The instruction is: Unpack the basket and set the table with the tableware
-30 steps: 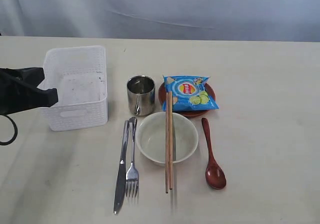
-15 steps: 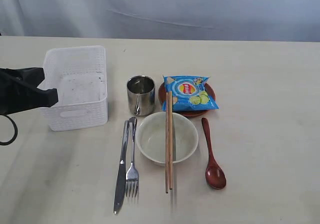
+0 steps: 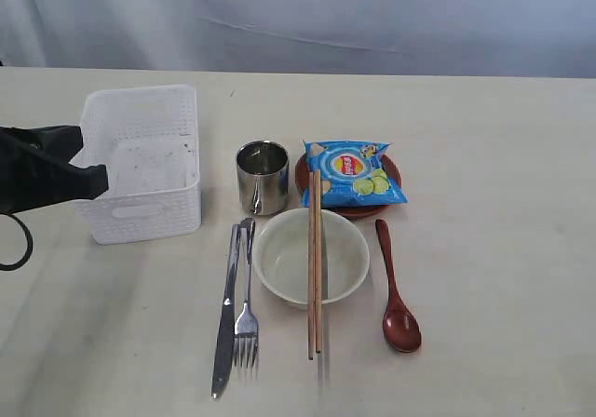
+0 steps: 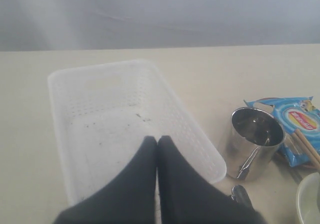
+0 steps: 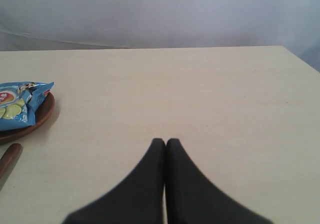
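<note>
The white basket [image 3: 140, 161] stands empty at the left of the table [image 3: 494, 156]. Beside it are the steel cup [image 3: 262, 176], then the reddish-brown plate [image 3: 390, 168] with a blue chip bag [image 3: 352, 171] on it. In front sits the cream bowl [image 3: 312, 257] with wooden chopsticks [image 3: 315, 259] laid across it. A knife [image 3: 224, 313] and fork [image 3: 247, 296] lie left of the bowl, a dark red spoon [image 3: 396, 291] right of it. My left gripper [image 3: 93, 182] is shut and empty at the basket's left wall, over the basket [image 4: 125, 124] in its wrist view. My right gripper [image 5: 165, 143] is shut over bare table; the exterior view does not show it.
A pale grey cloth backdrop [image 3: 372, 17] runs behind the table's far edge. Bare tabletop stretches to the right of the spoon. The left arm's cable loops near the left frame edge [image 3: 14, 240].
</note>
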